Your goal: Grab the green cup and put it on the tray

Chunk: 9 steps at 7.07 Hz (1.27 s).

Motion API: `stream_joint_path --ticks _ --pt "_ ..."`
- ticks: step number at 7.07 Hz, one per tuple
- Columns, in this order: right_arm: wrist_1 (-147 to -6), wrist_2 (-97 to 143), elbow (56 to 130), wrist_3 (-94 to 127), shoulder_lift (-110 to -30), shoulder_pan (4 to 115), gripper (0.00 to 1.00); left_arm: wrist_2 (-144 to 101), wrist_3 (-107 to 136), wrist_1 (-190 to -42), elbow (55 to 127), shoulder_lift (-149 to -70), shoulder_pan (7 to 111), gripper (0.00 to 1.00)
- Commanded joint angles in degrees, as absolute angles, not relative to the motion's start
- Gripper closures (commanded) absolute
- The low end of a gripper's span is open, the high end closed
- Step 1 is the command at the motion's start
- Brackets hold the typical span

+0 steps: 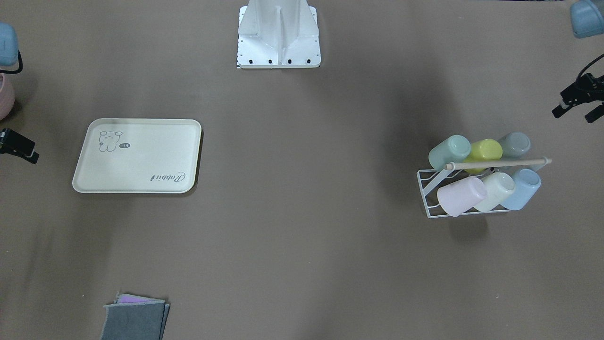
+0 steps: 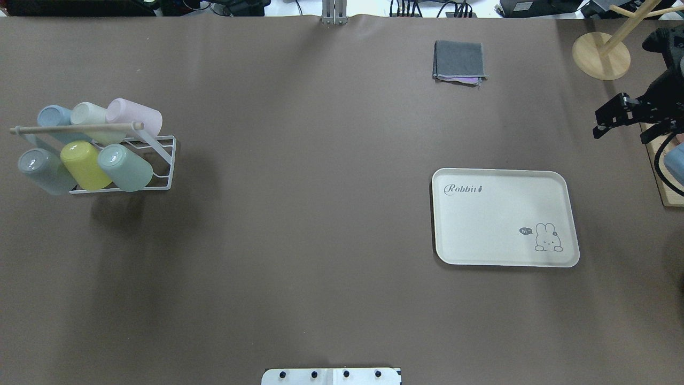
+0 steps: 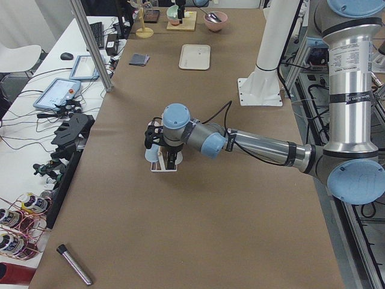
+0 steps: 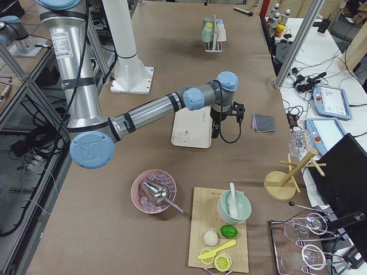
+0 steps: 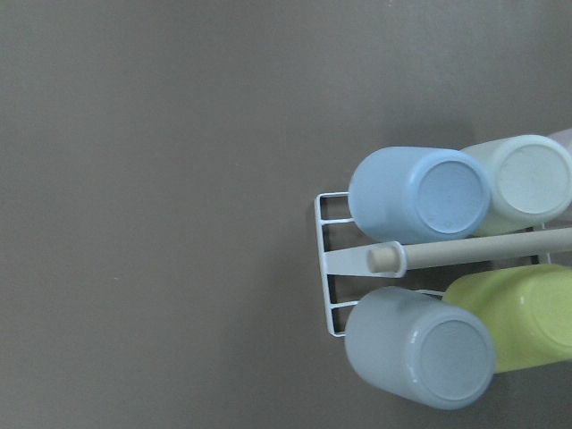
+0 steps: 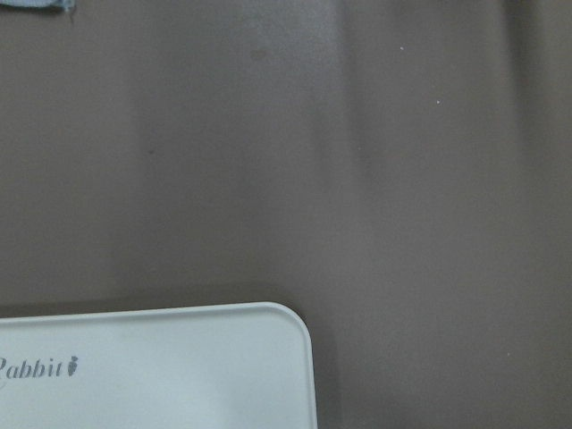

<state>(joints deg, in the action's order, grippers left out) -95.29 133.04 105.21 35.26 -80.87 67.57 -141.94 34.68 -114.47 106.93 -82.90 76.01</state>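
Leaning bottom-up on a wire rack point(image 2: 173, 160) at the table's nine o'clock, presumably to drain, the green cup point(image 2: 125, 167) touches a yellow cup point(image 2: 85, 166). We see the tray point(image 2: 497, 224) at three o'clock. Our left gripper point(image 1: 573, 114) and right gripper point(image 2: 622, 131) hang spread, holding nothing.

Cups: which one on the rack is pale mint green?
The green cup, robot-side row, at the end nearest the tray, beside the yellow-green cup.

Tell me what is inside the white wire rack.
Six cups fill the rack: green cup, yellow-green, grey, pink, cream, blue. A wooden rod crosses over them. Their openings are hidden.
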Motion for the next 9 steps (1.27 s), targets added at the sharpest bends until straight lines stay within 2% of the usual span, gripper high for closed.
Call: stream_joint_path --ticks 1,3,6,7,9 --pt "-94.22 133.24 104.86 36.12 -81.82 65.40 0.02 -144.30 43.29 -118.55 109.66 -82.62 74.79 0.02" --pt "-85.06 132.80 102.16 39.62 -84.53 62.94 0.01 -144.93 45.53 -118.91 114.76 -82.62 74.27 0.02" --pt "-67.89 130.44 91.70 47.18 -84.99 58.72 0.01 -145.73 60.51 -122.16 118.64 -83.32 68.14 0.02" --pt "-63.68 129.65 90.02 50.68 -84.99 57.49 0.01 -143.29 63.08 -122.25 119.44 -83.41 65.68 0.02" --pt "-63.28 129.82 91.23 54.40 -83.85 57.04 0.05 -136.62 71.23 -123.22 120.67 -83.41 59.36 0.02"
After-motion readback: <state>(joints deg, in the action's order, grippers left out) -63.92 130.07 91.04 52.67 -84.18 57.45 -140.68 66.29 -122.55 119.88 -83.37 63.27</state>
